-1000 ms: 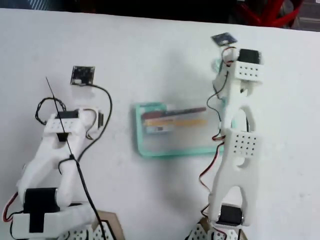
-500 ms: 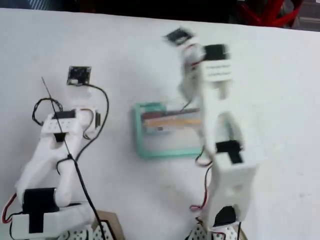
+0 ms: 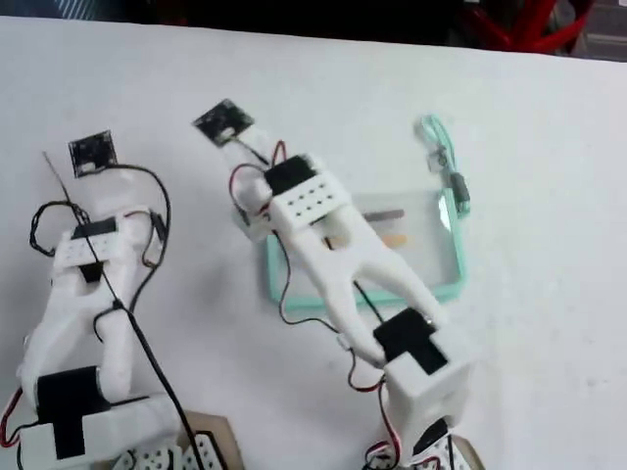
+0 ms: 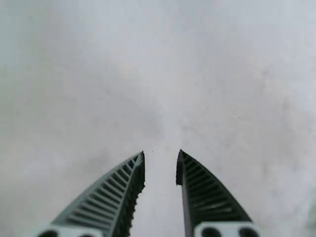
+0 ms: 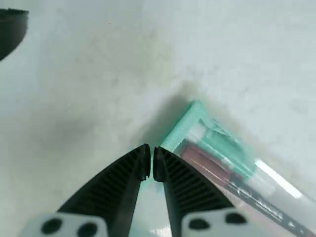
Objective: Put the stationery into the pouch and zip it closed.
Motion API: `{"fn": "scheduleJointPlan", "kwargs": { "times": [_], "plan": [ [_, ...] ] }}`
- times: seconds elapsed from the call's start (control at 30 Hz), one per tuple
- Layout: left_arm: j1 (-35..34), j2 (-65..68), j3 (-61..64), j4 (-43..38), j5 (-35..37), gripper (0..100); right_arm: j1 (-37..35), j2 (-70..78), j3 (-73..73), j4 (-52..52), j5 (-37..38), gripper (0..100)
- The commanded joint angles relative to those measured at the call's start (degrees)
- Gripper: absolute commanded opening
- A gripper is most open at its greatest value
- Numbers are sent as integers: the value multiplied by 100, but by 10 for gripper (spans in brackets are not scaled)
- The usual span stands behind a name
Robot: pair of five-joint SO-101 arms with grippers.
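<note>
Swinging over from the pouch's strap end, the right gripper is now settling at its opposite corner, fingers all but closed on nothing, likely readying the zip.

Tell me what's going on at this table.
Two robot arms work at a white table. The right hand is shut at the end of the clear, teal-edged pouch away from its strap, with that arm lying across the pouch. The stationery is already inside. The left hand hangs slightly open over the table, holding nothing.
</note>
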Motion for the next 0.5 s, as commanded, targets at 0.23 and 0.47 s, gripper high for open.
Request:
{"fn": "scheduleJointPlan", "kwargs": {
  "times": [0.23,0.47],
  "plan": [
    [-66,-66,-79,-149,105,120,-22,875,-97,-963,-35,19],
    [-57,-66,-79,-149,88,120,725,1947,-1187,-954,-35,19]
  ]
}}
